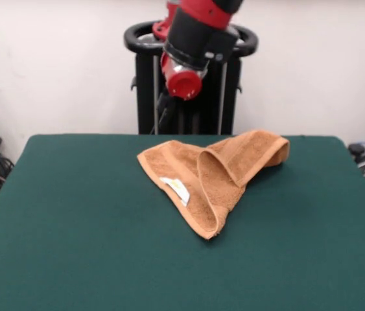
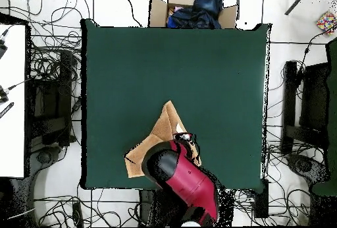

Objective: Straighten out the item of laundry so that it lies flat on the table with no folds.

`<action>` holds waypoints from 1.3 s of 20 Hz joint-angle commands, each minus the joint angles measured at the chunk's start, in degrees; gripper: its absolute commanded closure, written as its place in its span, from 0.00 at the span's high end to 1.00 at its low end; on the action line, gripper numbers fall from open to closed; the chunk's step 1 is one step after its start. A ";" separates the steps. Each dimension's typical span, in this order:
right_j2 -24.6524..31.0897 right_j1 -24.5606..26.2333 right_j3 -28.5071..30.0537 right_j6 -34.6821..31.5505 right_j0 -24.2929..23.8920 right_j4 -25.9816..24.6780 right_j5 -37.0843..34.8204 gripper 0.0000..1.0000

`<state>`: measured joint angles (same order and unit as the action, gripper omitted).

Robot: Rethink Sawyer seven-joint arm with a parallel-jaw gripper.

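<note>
Towel (image 1: 211, 178) tag (image 1: 177, 189) in front view, arm-hidden overhead.

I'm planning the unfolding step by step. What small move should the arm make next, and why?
Probably lower the arm toward the folded-over flap on the towel. That flap lies doubled over the rest, so the towel is not flat on the table. The end effector can be made out in both views.

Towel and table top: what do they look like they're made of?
Towel: looks like terry cloth, orange-tan, matte and fuzzy, with a flatter woven band along one edge; it holds soft folds, and a small white tag shows. Table: seems covered in dark green felt-like cloth, matte with no shine; what lies beneath cannot be seen.
</note>
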<state>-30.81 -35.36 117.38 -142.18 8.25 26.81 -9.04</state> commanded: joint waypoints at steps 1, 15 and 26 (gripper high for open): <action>17.92 2.01 7.35 -6.34 -4.74 -3.71 7.83 1.00; 28.32 -4.20 11.65 -9.62 -10.09 -2.46 5.54 1.00; 46.26 -10.47 16.36 -14.75 -20.32 -0.61 8.93 1.00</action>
<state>0.95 -43.42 130.58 -142.18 -7.81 24.00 -0.55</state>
